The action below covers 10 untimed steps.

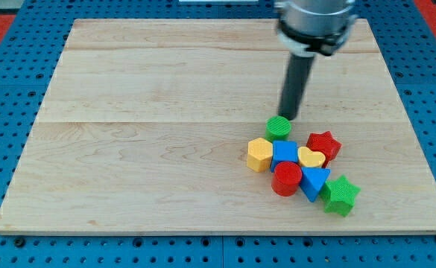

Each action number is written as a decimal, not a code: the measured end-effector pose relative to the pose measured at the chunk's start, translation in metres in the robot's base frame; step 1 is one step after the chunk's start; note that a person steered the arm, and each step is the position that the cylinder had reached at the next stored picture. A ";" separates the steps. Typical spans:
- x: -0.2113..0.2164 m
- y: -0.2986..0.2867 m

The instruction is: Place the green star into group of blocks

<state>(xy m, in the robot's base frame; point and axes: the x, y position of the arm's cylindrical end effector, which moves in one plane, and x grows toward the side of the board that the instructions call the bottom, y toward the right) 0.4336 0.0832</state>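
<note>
The green star [340, 195] lies at the lower right of the block group, touching the blue triangle [314, 182]. The group also holds a red cylinder [286, 179], a blue cube [285, 153], a yellow hexagon [259, 155], a yellow heart [311, 158], a red star [324, 144] and a green cylinder [279, 128]. My tip [288, 117] stands at the view's top side of the group, just above and right of the green cylinder, close to it or touching. It is far from the green star.
The blocks sit on a light wooden board [165, 134] in its lower right part. A blue pegboard [1, 149] surrounds the board. The arm's grey body [316, 22] hangs over the board's top right.
</note>
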 end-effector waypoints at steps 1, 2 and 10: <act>0.016 -0.006; 0.020 0.012; 0.173 0.100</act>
<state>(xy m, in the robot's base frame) 0.6064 0.1830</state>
